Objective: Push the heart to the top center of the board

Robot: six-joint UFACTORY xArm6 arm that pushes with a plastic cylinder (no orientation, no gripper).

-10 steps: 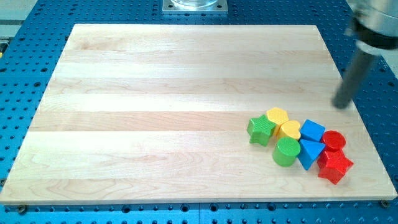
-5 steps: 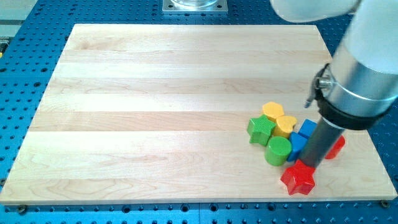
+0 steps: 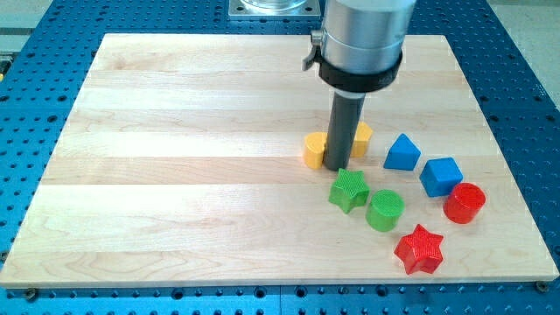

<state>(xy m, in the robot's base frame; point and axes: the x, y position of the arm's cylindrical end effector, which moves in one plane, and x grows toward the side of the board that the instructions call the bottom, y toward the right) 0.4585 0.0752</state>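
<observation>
My tip rests on the wooden board right of centre, between two yellow blocks. One yellow block touches the rod on the view's left. The other yellow block sits just right of the rod and is partly hidden by it. One of them is the heart, but the rod covers their shapes and I cannot tell which. The green star lies just below the tip.
A green cylinder lies right of the green star. A blue triangle, a blue cube and a red cylinder run down the view's right. A red star lies near the bottom edge.
The rod swept from the cluster's lower right up and left through it. The blocks scattered, and both yellow blocks moved up and left with the tip.
</observation>
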